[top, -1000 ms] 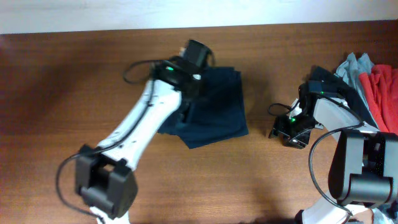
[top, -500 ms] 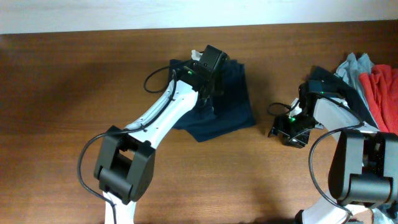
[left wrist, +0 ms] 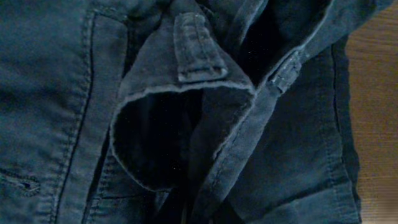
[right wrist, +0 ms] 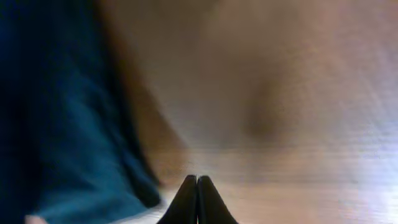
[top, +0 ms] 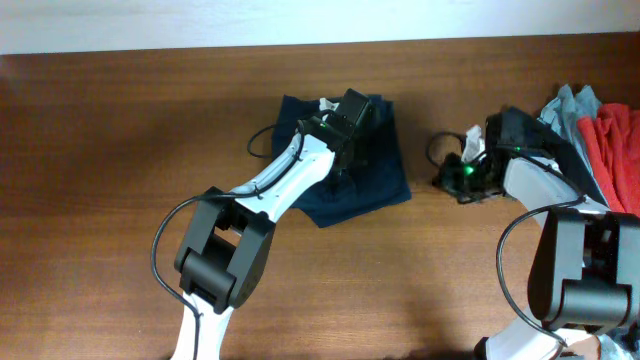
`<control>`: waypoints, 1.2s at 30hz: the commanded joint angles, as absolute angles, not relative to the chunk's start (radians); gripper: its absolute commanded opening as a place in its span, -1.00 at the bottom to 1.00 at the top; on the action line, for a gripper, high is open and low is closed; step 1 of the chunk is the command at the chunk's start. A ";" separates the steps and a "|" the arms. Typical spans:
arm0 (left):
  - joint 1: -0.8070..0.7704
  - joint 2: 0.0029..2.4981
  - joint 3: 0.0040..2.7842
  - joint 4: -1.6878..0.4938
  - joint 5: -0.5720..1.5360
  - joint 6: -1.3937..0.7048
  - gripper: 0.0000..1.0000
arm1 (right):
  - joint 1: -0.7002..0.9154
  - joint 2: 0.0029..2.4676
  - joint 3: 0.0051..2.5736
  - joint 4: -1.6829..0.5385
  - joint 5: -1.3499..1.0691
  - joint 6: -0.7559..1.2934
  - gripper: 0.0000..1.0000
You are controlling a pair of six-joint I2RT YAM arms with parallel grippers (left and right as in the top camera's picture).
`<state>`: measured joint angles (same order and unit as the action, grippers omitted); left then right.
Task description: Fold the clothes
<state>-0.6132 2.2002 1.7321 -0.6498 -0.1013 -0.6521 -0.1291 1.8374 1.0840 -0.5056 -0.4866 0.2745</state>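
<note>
Evidently the fold is well under way: in the overhead view the navy shorts [top: 385, 175] lie on the wooden table [top: 120, 150] as a compact, layered but skewed block, so I judge that a last fold or a squaring-up is left to do. The left gripper [top: 350, 118] hangs right over the shorts, its fingers hidden under its own body. The right gripper [top: 462, 175] is moving fast above bare wood just right of the shorts. Further right of them a red garment [top: 612, 135] and a pale grey-blue garment [top: 575, 100] are cut off by the frame edge. In the left wrist view the shorts [left wrist: 62, 93] fill the picture, and below a belt loop [left wrist: 200, 50] a raw-edged flap rises in a ridge towards where the fingers would be. The fingers do not show, but they are pressed together, most likely pinching that ridge. In the right wrist view the right gripper [right wrist: 198, 194] has its tips meeting on nothing, and the blurred blue cloth [right wrist: 56, 124] at left cannot be identified.
</note>
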 commanded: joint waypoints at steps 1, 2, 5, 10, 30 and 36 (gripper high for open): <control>-0.611 2.199 1.757 -0.669 -0.093 -0.653 -0.90 | -0.076 1.839 1.092 -0.448 -0.584 0.270 -0.92; -0.611 2.199 1.764 -0.671 -0.092 -0.648 -0.90 | -0.062 1.842 1.092 -0.434 -0.584 0.269 -0.92; -0.611 2.198 1.831 -0.700 -0.090 -0.622 -0.90 | 0.006 1.866 1.092 -0.350 -0.563 0.270 -0.92; -0.611 2.198 1.992 -0.781 -0.089 -0.589 -0.89 | 0.054 1.954 1.092 -0.340 -0.481 0.323 -0.92; -0.699 2.241 2.048 -0.583 -0.033 -0.667 -0.90 | 0.032 2.054 1.093 -0.450 -0.493 0.409 -0.92; -0.711 2.279 2.048 -0.610 -0.033 -0.595 -0.90 | 0.013 1.978 1.095 -0.509 -0.513 0.266 -0.86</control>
<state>-0.7136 2.2581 2.0274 -0.6056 -0.0334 -0.6441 0.0280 1.9900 1.1297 -0.4557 -0.5850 0.3603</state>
